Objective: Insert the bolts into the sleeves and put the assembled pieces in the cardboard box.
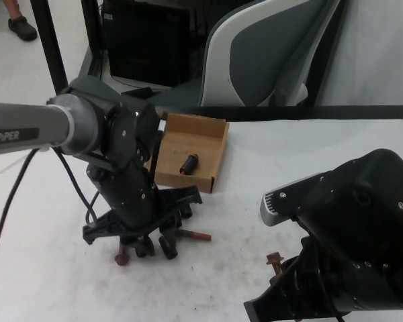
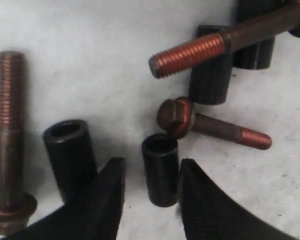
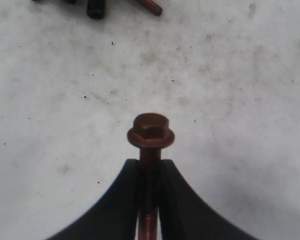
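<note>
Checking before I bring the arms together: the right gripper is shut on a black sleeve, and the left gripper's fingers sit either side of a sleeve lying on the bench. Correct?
Not quite. The right gripper is shut on a copper-coloured flange bolt, not a sleeve; the right wrist view shows it. The left gripper does straddle a black sleeve on the bench.

A short white word is printed on the left arm's grey link (image 1: 27,127). It stands near the high view's left edge.

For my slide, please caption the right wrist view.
Right pincer shut on a bolt, its hex head protruding, white bench behind.
</note>
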Available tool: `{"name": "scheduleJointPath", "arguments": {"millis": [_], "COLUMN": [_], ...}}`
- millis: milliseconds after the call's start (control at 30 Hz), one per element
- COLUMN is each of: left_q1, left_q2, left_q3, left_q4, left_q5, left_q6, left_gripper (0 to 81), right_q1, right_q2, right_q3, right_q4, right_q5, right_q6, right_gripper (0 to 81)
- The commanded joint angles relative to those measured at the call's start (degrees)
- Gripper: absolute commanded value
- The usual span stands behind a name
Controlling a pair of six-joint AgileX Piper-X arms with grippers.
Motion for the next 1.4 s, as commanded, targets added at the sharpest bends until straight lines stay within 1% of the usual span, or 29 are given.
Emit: {"name": "scheduleJointPath", "arguments": {"millis": [0, 167, 300, 367, 500, 567, 633, 700, 867, 967, 1133, 1200, 1367], "left_q1": [-0.69, -1.95, -2.66, -2.64, -2.36, -2.38, -2.38, -2.38, -2.38, -2.38, -2.38, -2.38, -2.38], "left_q2": [1.44, 2.21, 2.15, 2.15, 2.15, 2.15, 2.15, 2.15, -1.18, -5.95, -17.33, -22.33, -37.66], "left_q3": [-0.26, -0.26, -0.26, -0.26, -0.26, -0.26, -0.26, -0.26, 0.75, 3.41, 12.18, 16.35, 28.77], "left_q4": [0.69, 0.27, 0.27, 0.27, 0.27, 0.54, 0.81, 1.56, 2.69, -0.65, -10.41, -14.68, -26.11], "left_q5": [0.96, 1.08, 1.05, 1.01, 0.58, 0.58, 0.73, 0.44, -4.09, -3.71, -3.30, -1.52, 1.59], "left_q6": [-1.35, -2.18, -2.17, -2.17, -1.54, -0.49, 1.65, 4.25, 12.98, 15.29, 16.56, 16.99, 17.80], "left_gripper": [34.5, 34.0, 30.3, 27.0, 17.6, 9.8, 0.1, 0.8, 0.8, 0.8, 0.8, 0.8, 0.8], "right_q1": [-0.21, -0.21, -0.21, -0.21, -0.21, -0.21, -0.21, -0.21, -0.21, -0.21, -0.21, -0.21, -0.06], "right_q2": [-0.72, -0.72, -0.72, -0.72, -0.72, -0.72, -0.72, -0.72, -0.88, -1.17, -3.91, -5.68, -11.23], "right_q3": [-0.02, -0.02, -0.02, -0.02, -0.02, -0.02, -0.02, -0.02, -0.02, -0.02, -0.02, -0.02, 0.31], "right_q4": [-0.78, -0.78, -1.65, -2.00, -2.02, -2.02, -2.02, -2.02, -2.11, -3.65, -8.19, -10.24, -17.62], "right_q5": [-0.43, -0.43, -0.43, -0.43, -0.43, -0.43, -0.43, -0.43, -0.43, -0.43, -0.43, -1.05, -6.29], "right_q6": [-0.51, -0.51, -0.51, -0.51, -0.51, -0.51, -0.51, -0.51, -0.51, -0.51, -0.51, -1.26, -6.99], "right_gripper": [0.3, 0.3, 0.3, 0.3, 0.3, 0.3, 0.3, 0.3, 0.3, 0.3, 0.3, 0.3, 0.3]}}
